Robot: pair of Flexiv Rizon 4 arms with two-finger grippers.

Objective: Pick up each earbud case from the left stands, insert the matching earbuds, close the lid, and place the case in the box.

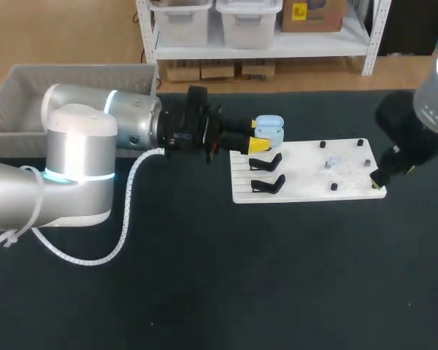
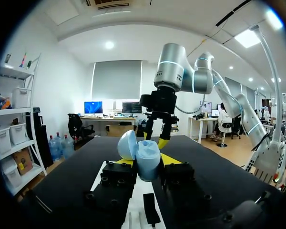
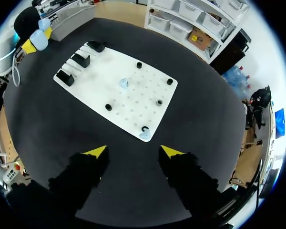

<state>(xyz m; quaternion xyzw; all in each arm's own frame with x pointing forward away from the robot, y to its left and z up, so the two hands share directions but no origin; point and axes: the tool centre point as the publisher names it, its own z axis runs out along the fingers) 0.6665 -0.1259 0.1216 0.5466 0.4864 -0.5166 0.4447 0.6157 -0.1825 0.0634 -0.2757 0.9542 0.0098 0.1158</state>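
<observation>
Left gripper (image 1: 261,135), pointing toward 3 o'clock in the head view, clamped on the case (image 1: 271,128); both yellow fingertips (image 2: 170,159) press its pale-blue body from opposite sides, a case-width apart; the lid (image 2: 128,144) stands open, tilted to one side. The case is held clear of the board (image 1: 306,191), just past the board's 10 o'clock corner. Stands (image 1: 266,162), black and empty, sit at 5 o'clock of the case along the board's 9 o'clock end; three show in the right wrist view. Right gripper (image 3: 133,151) with fingers wide apart, holding nothing, over the board's 4 o'clock corner; it does not touch the board. One earbud (image 3: 144,135) lies on the board edge just ahead of these fingers; a second, also pale blue, lies near the board's middle among black pegs (image 3: 159,102). Box (image 1: 29,87), grey, at 9 o'clock of the left gripper, behind the left arm.
</observation>
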